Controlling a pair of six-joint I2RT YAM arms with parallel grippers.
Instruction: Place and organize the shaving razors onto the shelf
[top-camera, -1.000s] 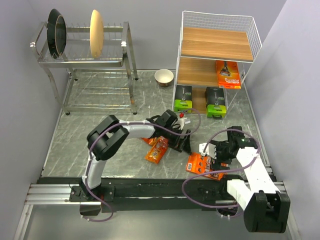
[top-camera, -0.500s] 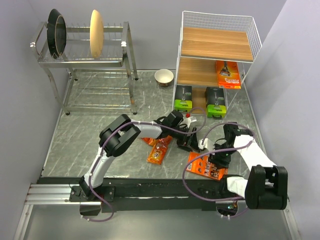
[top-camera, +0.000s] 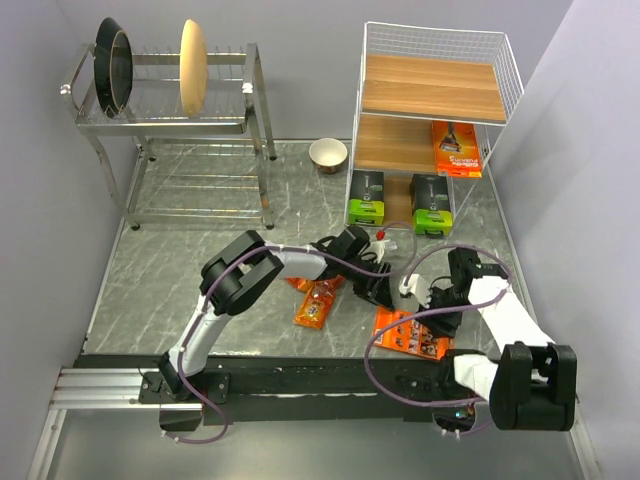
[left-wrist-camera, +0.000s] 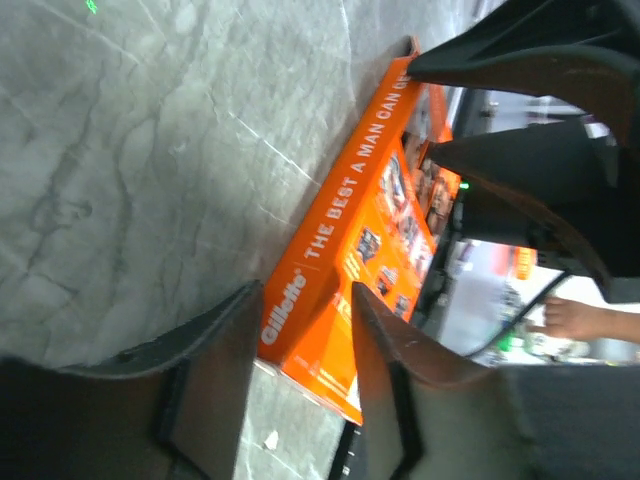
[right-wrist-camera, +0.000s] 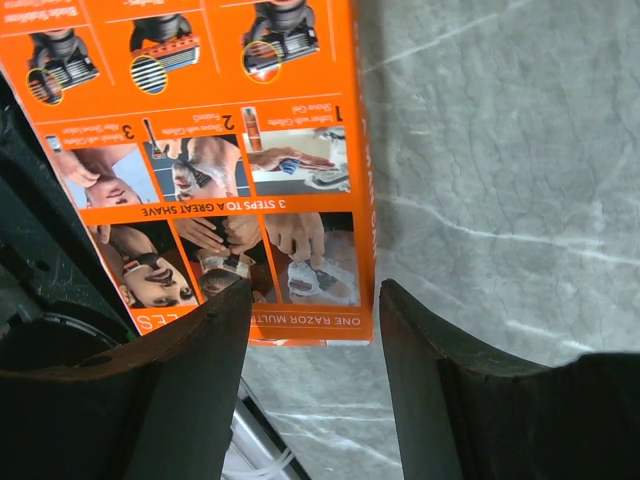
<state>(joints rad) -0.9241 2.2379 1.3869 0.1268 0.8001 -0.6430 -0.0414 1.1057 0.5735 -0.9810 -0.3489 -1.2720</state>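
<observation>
A flat orange card (top-camera: 405, 338) of razors lies near the table's front, between both arms. My left gripper (top-camera: 385, 290) is at its left end. In the left wrist view the card's corner (left-wrist-camera: 370, 220) fills the gap of the left gripper (left-wrist-camera: 305, 300), touching both fingers. My right gripper (top-camera: 428, 300) is at the card's far edge and stands open. One finger (right-wrist-camera: 190, 340) of it overlaps the card (right-wrist-camera: 200, 130) and the other sits just off its edge. Two narrow orange blister packs (top-camera: 314, 303) (top-camera: 298, 282) lie to the left. The shelf (top-camera: 437, 90) holds two dark boxes (top-camera: 366, 197) (top-camera: 432, 206) and another orange card (top-camera: 455, 148).
A steel dish rack (top-camera: 180, 120) with plates stands at the back left. A small bowl (top-camera: 328, 154) sits beside the shelf's left post. Grey walls close in on both sides of the table.
My left gripper has slid right to the card's end and its jaws have closed in. The right arm has turned a little over the card and narrowed its jaws. The card has shifted slightly.
</observation>
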